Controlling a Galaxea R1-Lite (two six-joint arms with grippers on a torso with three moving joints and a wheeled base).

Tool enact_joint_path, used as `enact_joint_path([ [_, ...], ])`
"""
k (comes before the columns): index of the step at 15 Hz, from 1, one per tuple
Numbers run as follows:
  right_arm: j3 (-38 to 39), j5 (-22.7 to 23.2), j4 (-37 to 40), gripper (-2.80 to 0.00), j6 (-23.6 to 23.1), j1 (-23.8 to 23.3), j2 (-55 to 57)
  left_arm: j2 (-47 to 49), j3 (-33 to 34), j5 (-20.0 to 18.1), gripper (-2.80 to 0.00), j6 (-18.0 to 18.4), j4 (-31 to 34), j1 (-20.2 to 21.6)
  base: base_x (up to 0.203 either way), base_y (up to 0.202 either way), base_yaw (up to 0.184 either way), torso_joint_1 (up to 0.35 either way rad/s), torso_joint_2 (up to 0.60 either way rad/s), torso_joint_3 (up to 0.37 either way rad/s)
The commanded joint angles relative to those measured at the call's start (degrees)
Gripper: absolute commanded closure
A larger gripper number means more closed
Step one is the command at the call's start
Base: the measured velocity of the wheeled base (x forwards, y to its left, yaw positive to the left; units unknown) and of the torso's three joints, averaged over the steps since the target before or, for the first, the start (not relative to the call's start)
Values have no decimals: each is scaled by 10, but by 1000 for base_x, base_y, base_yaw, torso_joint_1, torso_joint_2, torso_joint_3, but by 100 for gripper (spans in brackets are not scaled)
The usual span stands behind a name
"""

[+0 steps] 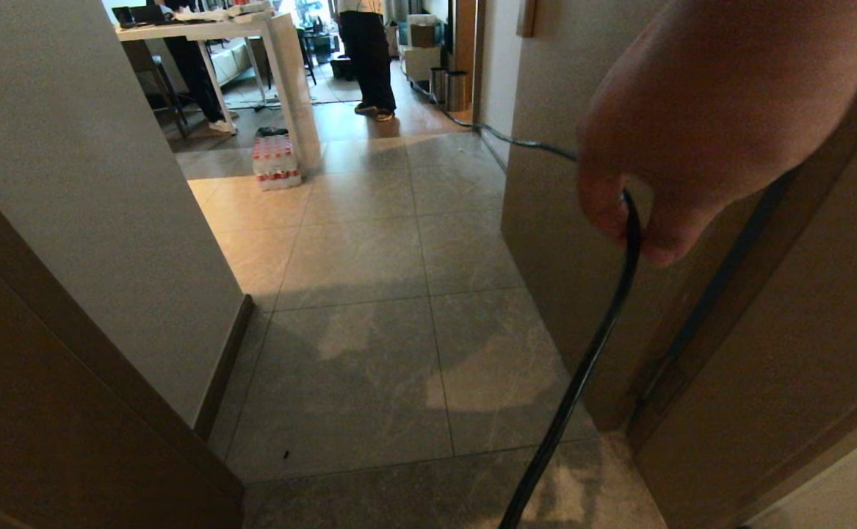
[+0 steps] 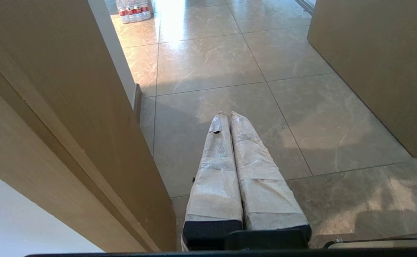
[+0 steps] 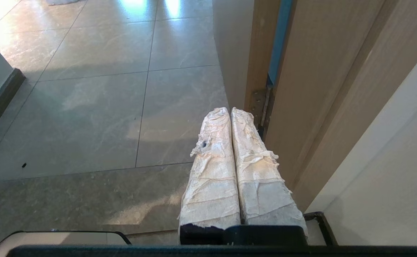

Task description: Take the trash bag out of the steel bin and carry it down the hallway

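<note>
Brown wood of a door frame (image 1: 68,353) fills the lower left of the head view, with a pale wall (image 1: 90,169) above it. Grey-beige tiles of the hallway (image 1: 369,308) run up the middle of the frame toward a bright room. At upper left stands one white table (image 1: 281,51), and just below it one shrink-wrapped pack of bottles (image 1: 275,160) sits on the floor. Two people stand further in, only their legs showing: one behind the table (image 1: 197,81), one at upper centre (image 1: 369,59). Right of that person, at the top of the frame, two steel bins (image 1: 450,88) stand side by side against the wall. Which one is the task's bin I cannot tell, and no trash bag shows in any view; it may sit inside a bin, too far off to see.

At upper right a person's hand (image 1: 692,125) looms close to the camera, fingers pinching one black cable (image 1: 582,375) that drops to the lower edge and also trails along the floor toward the bins.

Neither arm shows in the head view. In the left wrist view the left gripper (image 2: 226,115) hangs over the tiles beside the door frame, its two wrapped fingers pressed together on nothing. In the right wrist view the right gripper (image 3: 229,110) does likewise near a door hinge, fingers together, empty.

As I judge it, nothing of the task is done: the robot must reach the bins, pull the bag, then carry it.
</note>
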Motion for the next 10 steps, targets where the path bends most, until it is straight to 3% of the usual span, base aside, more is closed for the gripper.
enact_joint_path([
  [1, 0, 0, 0, 0, 0, 1, 0, 0, 6, 0, 0, 0, 0, 0, 0, 0, 0, 0, 0, 0],
  [10, 0, 0, 0, 0, 0, 0, 0, 0, 6, 1, 0, -2, -1, 0, 0, 0, 0, 0, 0, 0],
])
